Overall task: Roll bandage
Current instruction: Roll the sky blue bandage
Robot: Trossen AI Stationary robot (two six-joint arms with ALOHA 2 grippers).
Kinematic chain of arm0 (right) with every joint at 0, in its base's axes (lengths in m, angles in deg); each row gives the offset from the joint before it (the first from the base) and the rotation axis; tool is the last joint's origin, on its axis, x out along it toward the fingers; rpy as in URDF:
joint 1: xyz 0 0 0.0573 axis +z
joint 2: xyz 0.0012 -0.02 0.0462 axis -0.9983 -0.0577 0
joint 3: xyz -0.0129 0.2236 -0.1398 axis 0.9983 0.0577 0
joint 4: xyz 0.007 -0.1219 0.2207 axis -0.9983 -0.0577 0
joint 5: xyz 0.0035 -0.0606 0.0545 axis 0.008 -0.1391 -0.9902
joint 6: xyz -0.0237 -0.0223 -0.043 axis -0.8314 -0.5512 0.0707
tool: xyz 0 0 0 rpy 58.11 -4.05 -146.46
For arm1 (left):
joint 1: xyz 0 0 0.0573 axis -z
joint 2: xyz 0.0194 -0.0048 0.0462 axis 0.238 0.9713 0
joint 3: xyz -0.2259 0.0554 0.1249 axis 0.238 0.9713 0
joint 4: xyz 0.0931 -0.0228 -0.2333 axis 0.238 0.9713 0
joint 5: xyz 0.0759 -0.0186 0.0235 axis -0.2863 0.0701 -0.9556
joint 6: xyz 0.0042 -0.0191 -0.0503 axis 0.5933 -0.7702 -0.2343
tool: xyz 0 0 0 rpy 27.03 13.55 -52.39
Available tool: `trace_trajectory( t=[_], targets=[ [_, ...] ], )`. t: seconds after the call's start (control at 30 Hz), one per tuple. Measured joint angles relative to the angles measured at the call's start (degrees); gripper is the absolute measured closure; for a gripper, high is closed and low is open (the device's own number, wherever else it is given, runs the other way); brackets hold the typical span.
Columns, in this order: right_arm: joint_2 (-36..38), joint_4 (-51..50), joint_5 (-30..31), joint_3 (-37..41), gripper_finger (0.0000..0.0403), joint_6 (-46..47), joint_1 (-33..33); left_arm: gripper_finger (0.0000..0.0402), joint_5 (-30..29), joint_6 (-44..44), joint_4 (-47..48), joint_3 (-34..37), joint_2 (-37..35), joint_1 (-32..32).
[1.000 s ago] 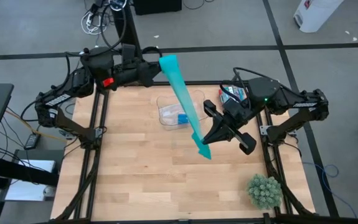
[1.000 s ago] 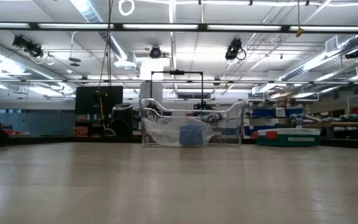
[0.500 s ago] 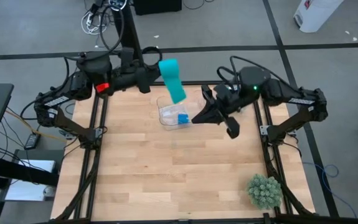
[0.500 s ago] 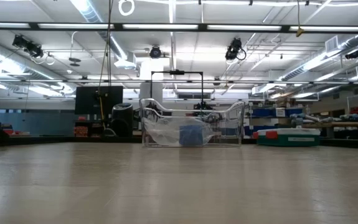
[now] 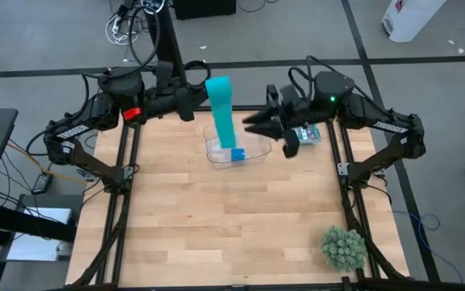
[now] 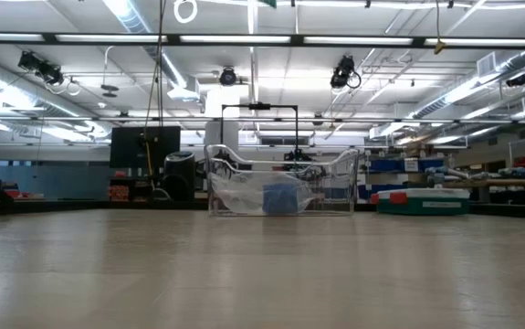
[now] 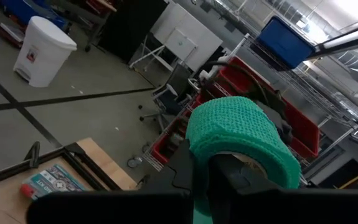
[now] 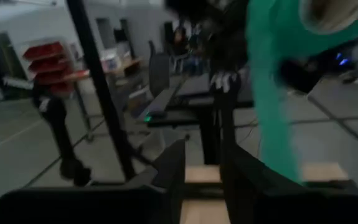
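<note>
Wooden table (image 5: 216, 218) with a dark frame, arms at the far edge, both raised above it. Low view shows only the bare tabletop, the clear tub (image 6: 280, 190) at the back and a green-and-red box to its right, same as a second ago; no arm in it.

Left arm's position is almost unchanged from half a second ago. Left gripper (image 5: 202, 99) is up by the table's far edge, clamped nearly closed on the core of the bandage (image 5: 221, 109). Left wrist view: the teal coil (image 7: 241, 134) sits right between the dark fingers (image 7: 185, 174), with a strip running down from it.

Right arm has moved most. A second ago the right gripper was high over the middle-right of the table, pinching the strip's free end and pulling it out long on a diagonal. Half a second ago it was closer to the tub, strip shorter. Now the right gripper (image 5: 256, 123) is up near the coil, just right of the tub, fingers partly apart with nothing between them. Right wrist view: the bandage (image 8: 272, 99) hangs in front, past the fingers (image 8: 172, 165), not gripped.

The strip now hangs straight down from the coil, its lower end at the tub (image 5: 258, 152), beside the small blue roll (image 5: 237, 153) inside.

Small box (image 5: 306, 134) at the right edge, partly under the right arm. Green plant (image 5: 344, 247) in the near-right corner, unmoved.
</note>
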Motion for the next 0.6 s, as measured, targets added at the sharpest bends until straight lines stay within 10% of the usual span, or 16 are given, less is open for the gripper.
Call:
trace_trajectory(
  t=[0.6],
  targets=[
    [-4.2, 9.3, 3.3, 0.1, 0.025, -4.3, -2.7, 0.0375, 0.1, -0.2, 2.5, 0.1, 0.0, 0.0]
  ],
)
